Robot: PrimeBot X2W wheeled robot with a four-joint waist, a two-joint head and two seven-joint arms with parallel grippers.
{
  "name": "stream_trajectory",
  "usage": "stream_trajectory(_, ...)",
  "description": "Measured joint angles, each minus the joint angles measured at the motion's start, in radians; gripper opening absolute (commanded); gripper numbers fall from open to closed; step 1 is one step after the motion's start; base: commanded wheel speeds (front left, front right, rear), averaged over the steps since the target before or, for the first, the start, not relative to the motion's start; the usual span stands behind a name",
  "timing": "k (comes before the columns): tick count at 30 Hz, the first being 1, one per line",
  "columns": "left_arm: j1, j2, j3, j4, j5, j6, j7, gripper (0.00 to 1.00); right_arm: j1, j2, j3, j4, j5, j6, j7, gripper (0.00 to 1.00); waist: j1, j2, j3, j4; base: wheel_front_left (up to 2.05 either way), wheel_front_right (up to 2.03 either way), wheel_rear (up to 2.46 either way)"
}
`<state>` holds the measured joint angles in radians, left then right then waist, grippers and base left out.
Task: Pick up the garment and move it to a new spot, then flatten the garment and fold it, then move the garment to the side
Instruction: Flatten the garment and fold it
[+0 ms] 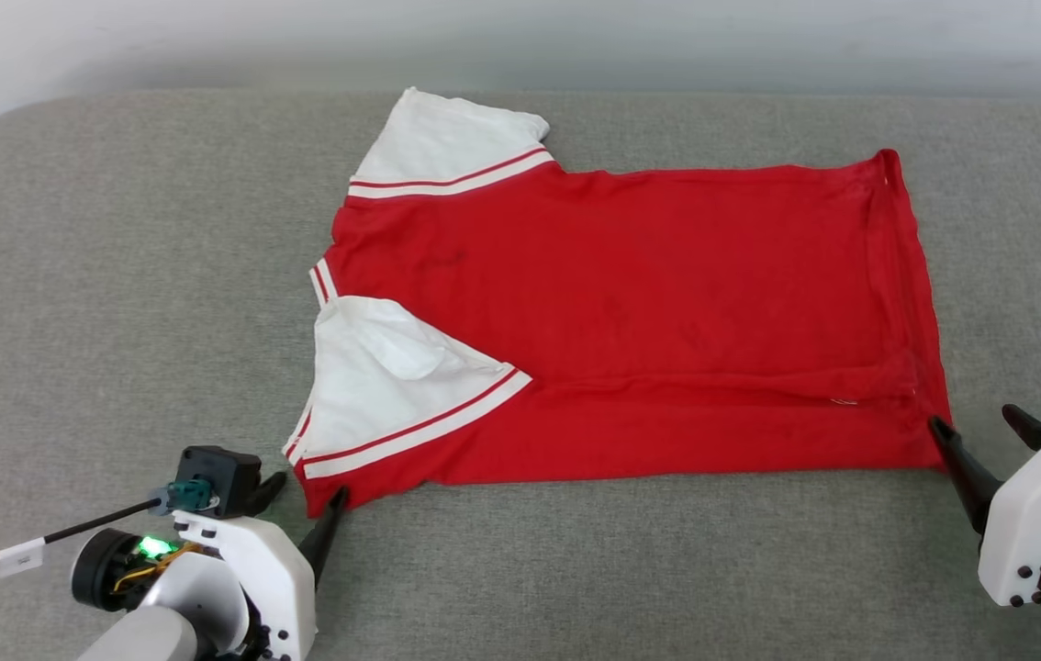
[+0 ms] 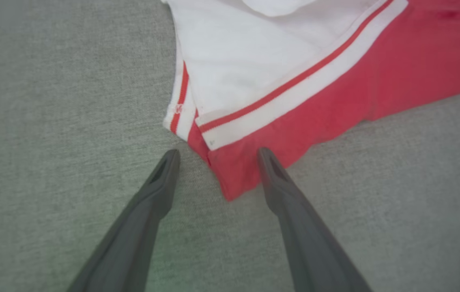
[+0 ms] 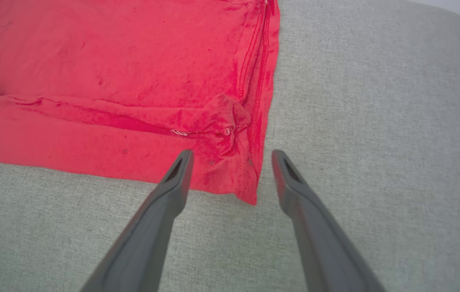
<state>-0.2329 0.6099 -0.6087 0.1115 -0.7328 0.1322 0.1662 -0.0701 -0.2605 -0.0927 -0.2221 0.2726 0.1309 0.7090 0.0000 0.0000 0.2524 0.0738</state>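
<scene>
The red garment (image 1: 649, 303) lies spread flat on the grey cushion, white sleeves to the left and hem to the right, plain side up with the lettering hidden. A long fold runs near its front edge. My left gripper (image 1: 305, 491) stands open at the near left corner (image 2: 230, 178), which lies between its fingers (image 2: 161, 178). My right gripper (image 1: 979, 427) is open around the near right hem corner (image 3: 238, 178); the cloth there is slightly bunched. Neither gripper holds anything.
The grey fabric cushion (image 1: 117, 303) stretches wide on all sides of the shirt, with a rounded back left corner and a pale wall behind. A thin black cable (image 1: 43, 537) leads off left from my left wrist.
</scene>
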Motion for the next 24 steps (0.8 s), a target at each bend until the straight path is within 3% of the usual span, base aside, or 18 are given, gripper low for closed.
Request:
stream_trajectory(7,-0.018,0.000,0.012,0.055,0.003,0.029,0.009,1.00,0.011,0.012,-0.009,-0.045,-0.001,0.000,-0.003,1.00,0.0000,0.0000,0.030,-0.031,0.00,0.00,0.00)
stream_trajectory(9,-0.024,0.000,0.006,0.062,-0.008,0.015,0.031,0.28,0.013,0.010,-0.012,-0.051,-0.001,0.000,-0.004,1.00,0.0000,0.0000,0.041,-0.037,0.00,0.00,0.00)
stream_trajectory(10,-0.029,0.001,0.001,0.065,-0.013,0.005,0.043,0.00,0.014,0.009,-0.012,-0.053,-0.002,0.000,-0.004,1.00,-0.0001,0.0000,0.045,-0.040,0.00,0.00,0.00)
stream_trajectory(14,-0.041,-0.005,-0.007,0.071,-0.040,-0.035,0.069,0.00,0.016,0.001,-0.014,-0.056,-0.007,0.000,-0.004,1.00,-0.0001,0.0000,0.049,-0.042,0.00,0.00,0.00)
stream_trajectory(18,-0.038,-0.015,-0.013,0.073,-0.043,-0.044,0.049,0.00,0.016,-0.008,-0.021,-0.044,-0.023,0.000,0.014,1.00,0.0000,0.0000,0.026,-0.034,0.00,0.00,0.00)
stream_trajectory(24,-0.031,0.015,-0.016,-0.021,0.007,-0.018,0.023,0.00,0.013,-0.022,-0.023,0.030,-0.070,0.000,0.070,1.00,-0.0001,0.0000,0.001,-0.001,0.00,0.00,0.00)
